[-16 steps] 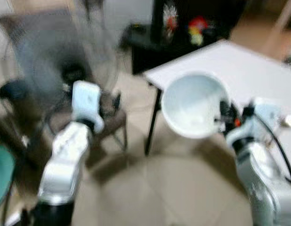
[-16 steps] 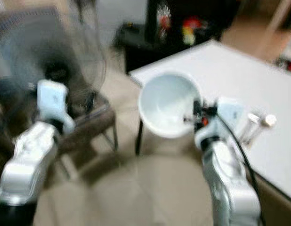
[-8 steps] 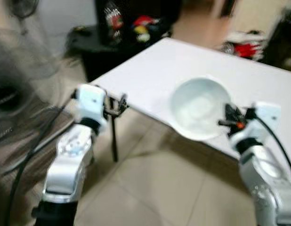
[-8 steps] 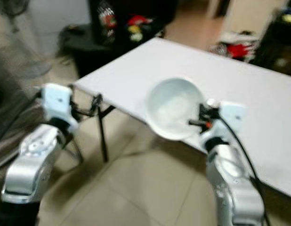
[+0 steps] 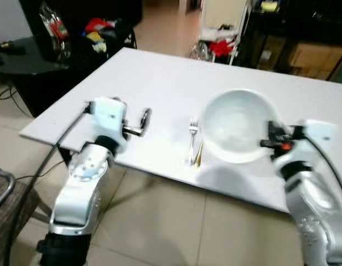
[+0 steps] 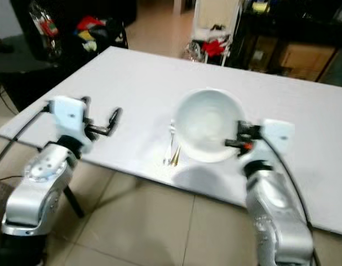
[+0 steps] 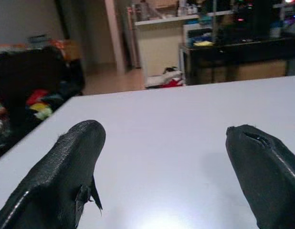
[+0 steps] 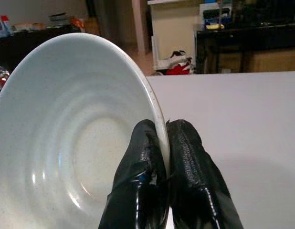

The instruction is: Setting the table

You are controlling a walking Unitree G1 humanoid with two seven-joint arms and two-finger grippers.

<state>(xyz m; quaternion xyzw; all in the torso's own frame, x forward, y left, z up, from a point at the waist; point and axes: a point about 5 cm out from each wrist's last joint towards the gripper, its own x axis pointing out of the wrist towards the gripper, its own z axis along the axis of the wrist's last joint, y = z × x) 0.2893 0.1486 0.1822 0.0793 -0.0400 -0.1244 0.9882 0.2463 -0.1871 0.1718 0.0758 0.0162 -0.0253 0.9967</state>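
A white bowl hangs tilted above the white table, pinched at its rim by my right gripper. In the right wrist view the fingers clamp the bowl rim, one inside and one outside. A fork and a gold-coloured utensil lie on the table just left of the bowl. My left gripper hovers over the table's near left part, open and holding nothing; its fingers stand wide apart in the left wrist view.
The table's near edge runs diagonally in front of me, with tiled floor below. A dark low table with colourful items stands at far left. Dark shelving and a cream-white cabinet stand beyond the table.
The view has swung and closed in on the table; a fork and a gold-coloured utensil have come into sight. The bowl stays held in my right gripper, over the tabletop instead of its edge.
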